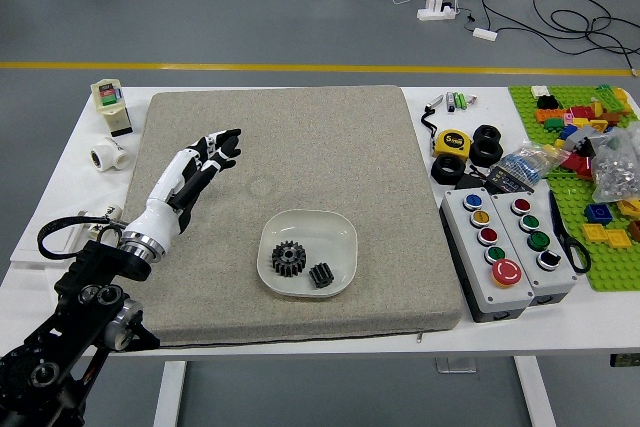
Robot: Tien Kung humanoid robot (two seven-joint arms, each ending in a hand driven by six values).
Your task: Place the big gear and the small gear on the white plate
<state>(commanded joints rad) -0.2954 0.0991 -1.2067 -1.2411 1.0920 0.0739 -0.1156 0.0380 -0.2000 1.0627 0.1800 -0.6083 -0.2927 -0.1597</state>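
**On the shallow white plate with rounded corners [338, 235], we find both black toothed gears**

From the head view, we see the big black gear [289, 259] lying flat on the plate, its central hole facing up. Beside it, slightly nearer the table's front edge and to the right, sits the small black ridged gear [321, 275]; we see a gap between the two. The plate rests on a grey-beige fabric mat [330, 162], which covers much of the white table [420, 343].

We see the black-and-white left robot hand [200, 169] over the mat's left part, well apart from the plate and beyond it from the front edge. Its fingers [228, 137] extend loosely, the thumb drawn in close so that the opening is narrow, and it holds nothing.

To the right of the mat, we have two grey control boxes with coloured buttons [481, 269], a yellow-and-black tape measure [452, 143] and a green studded baseplate [612, 272] bearing coloured bricks [597, 214].
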